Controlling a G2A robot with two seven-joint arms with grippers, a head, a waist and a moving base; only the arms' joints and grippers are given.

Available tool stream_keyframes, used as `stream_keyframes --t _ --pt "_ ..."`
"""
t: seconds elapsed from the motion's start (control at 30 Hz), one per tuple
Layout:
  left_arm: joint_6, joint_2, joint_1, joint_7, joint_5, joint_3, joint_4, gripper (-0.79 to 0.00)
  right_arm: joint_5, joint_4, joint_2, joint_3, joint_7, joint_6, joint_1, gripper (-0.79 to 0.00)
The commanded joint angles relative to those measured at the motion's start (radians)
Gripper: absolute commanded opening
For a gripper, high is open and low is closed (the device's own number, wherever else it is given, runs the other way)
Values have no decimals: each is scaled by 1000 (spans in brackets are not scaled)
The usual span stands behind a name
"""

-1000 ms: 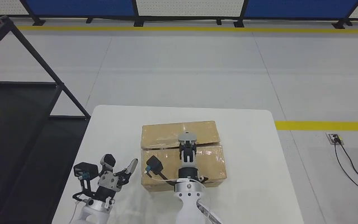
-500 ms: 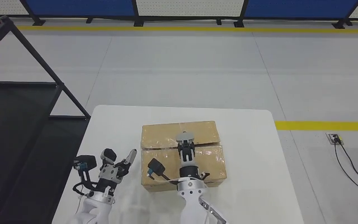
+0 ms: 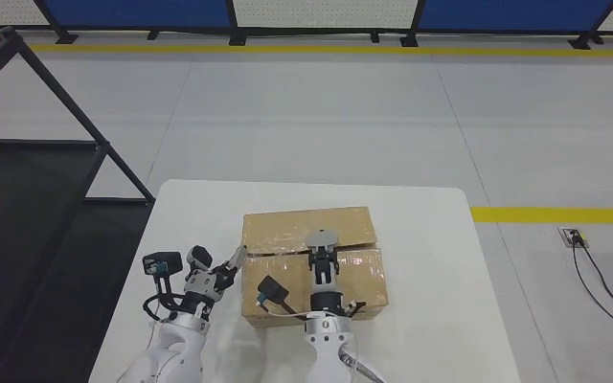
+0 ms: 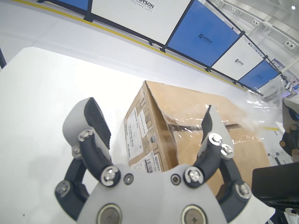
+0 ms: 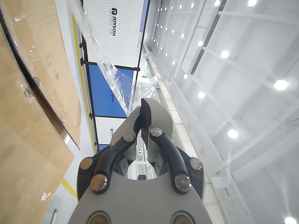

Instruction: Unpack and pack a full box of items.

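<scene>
1. Near the middle of the white table (image 3: 421, 287) sits the cardboard box (image 3: 278, 230), flaps down, with clear tape (image 5: 112, 71) running along its top seam.
2. Over that seam hangs the right gripper (image 3: 323, 251). Its fingers are pinched together on a strip of the clear tape, which stretches crumpled from the box top up to the fingertips.
3. Just beside the box's left side, near the left end of the top seam, is the left gripper (image 3: 218, 260). Its 2 fingers (image 4: 93, 115) are spread wide and hold nothing. Whether the nearer fingertip touches the cardboard cannot be told.
4. Printed labels (image 4: 137, 131) cover the box's left side, which faces the left gripper.
5. Off the table, a black frame (image 3: 96, 163) stands to the left. A yellow line (image 3: 287, 48) crosses the floor in front of a blue and white panel fence (image 3: 326, 10).
6. Between the seam and the right gripper the raised tape strip spans the air above the box top, and the right arm lies over the front half of the box.
7. Compared with 1 s ago, the left gripper has come forward from the table's front left corner area to the box's side. The right gripper has kept its place over the seam, and the box has not shifted.
</scene>
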Motion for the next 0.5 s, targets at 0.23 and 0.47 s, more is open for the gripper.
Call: stream_keyframes --t 0.23,0.47 --pt "18 -4 -38 -27 33 37 61 0 0 10 16 -26 22 -3 18 -785" --pt "20 -6 -46 -28 41 48 82 0 0 18 29 -71 53 -28 55 -785"
